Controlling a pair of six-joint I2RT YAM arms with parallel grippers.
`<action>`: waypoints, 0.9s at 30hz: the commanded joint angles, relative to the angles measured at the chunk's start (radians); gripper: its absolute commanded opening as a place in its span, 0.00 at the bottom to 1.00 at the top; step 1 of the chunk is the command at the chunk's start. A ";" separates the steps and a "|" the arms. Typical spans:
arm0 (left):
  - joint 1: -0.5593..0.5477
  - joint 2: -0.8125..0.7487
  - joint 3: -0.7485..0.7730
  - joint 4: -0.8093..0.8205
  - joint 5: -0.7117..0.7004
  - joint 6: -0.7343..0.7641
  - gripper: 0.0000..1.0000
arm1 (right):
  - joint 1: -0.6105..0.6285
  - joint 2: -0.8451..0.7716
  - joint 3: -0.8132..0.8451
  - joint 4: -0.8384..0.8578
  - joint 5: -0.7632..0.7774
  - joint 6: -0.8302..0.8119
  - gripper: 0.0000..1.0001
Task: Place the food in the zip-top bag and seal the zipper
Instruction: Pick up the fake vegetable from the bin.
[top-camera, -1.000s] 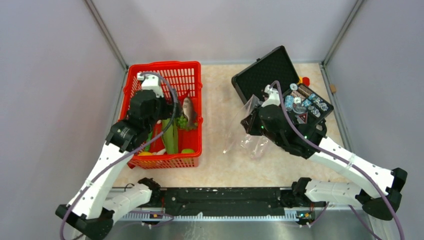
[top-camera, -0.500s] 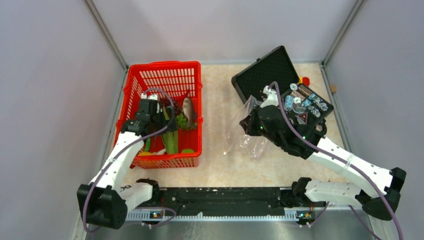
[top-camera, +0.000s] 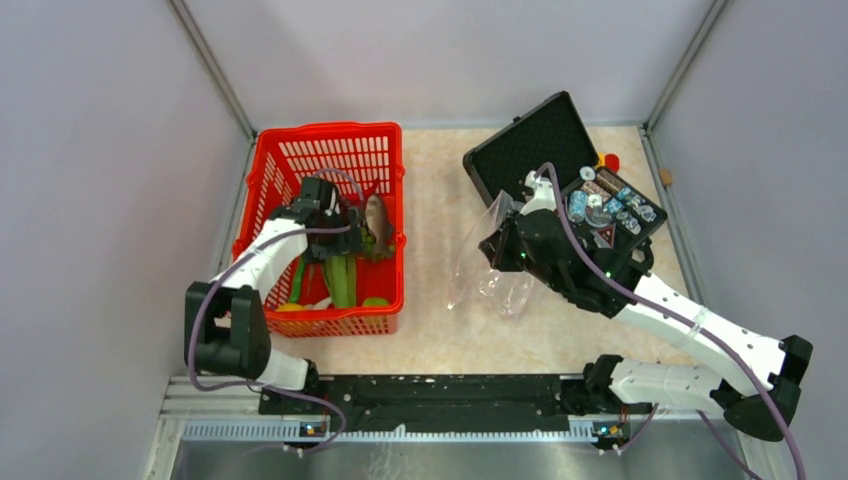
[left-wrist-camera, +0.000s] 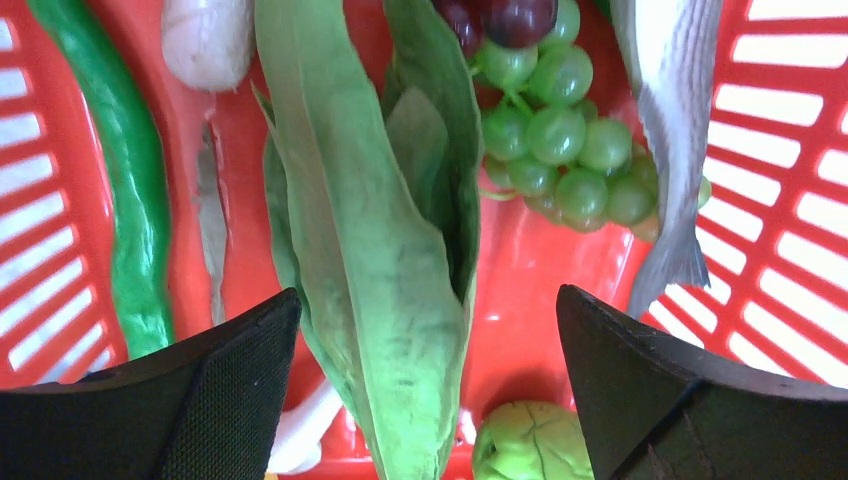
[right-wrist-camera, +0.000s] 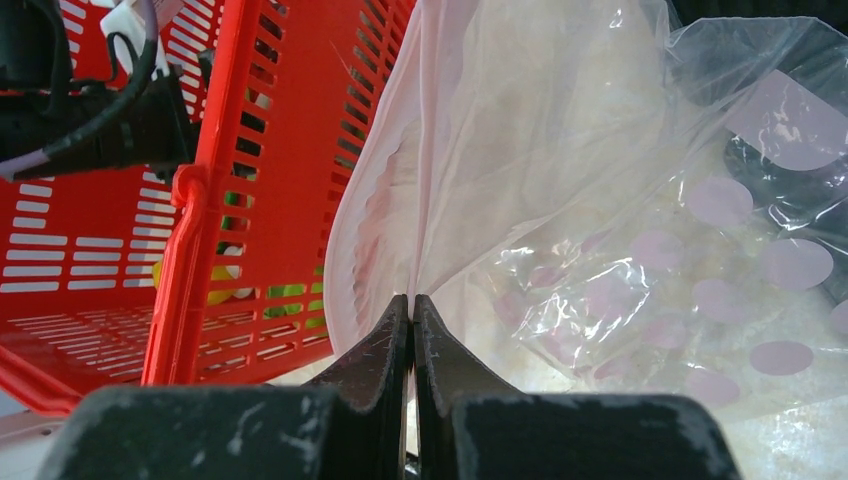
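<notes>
My left gripper (left-wrist-camera: 428, 400) is open low inside the red basket (top-camera: 330, 140); its jaws stand wide apart either side of the long green leaves (left-wrist-camera: 370, 250). Green grapes (left-wrist-camera: 565, 140), dark purple grapes (left-wrist-camera: 505, 15) and the grey fish (left-wrist-camera: 670, 120) lie just beyond, and a green lime (left-wrist-camera: 520, 445) sits by the right finger. A yellow lemon (top-camera: 290, 307) lies at the basket's near edge. My right gripper (right-wrist-camera: 412, 300) is shut on the pink zipper strip (right-wrist-camera: 425, 150) of the clear dotted zip-top bag (right-wrist-camera: 620, 230) and holds its mouth up towards the basket.
A long green pepper (left-wrist-camera: 130, 200) and a white piece (left-wrist-camera: 205, 35) also lie in the basket. An open black foam-lined case (top-camera: 530, 140) with small gadgets and batteries (top-camera: 610, 205) stands behind the right arm. Grey walls close in both sides.
My left arm has swung and lowered its gripper into the basket, ending over the leaves near the fish. The right arm and the bag have not moved.
</notes>
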 joint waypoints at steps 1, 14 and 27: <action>0.011 0.094 0.071 0.008 -0.024 0.037 0.93 | -0.012 -0.017 0.019 0.046 -0.008 -0.021 0.00; 0.010 0.021 0.063 -0.040 -0.005 0.036 0.06 | -0.017 -0.066 0.009 0.020 0.025 -0.016 0.00; 0.010 -0.497 0.067 0.093 -0.049 -0.008 0.00 | -0.018 -0.068 -0.030 0.051 0.009 0.020 0.00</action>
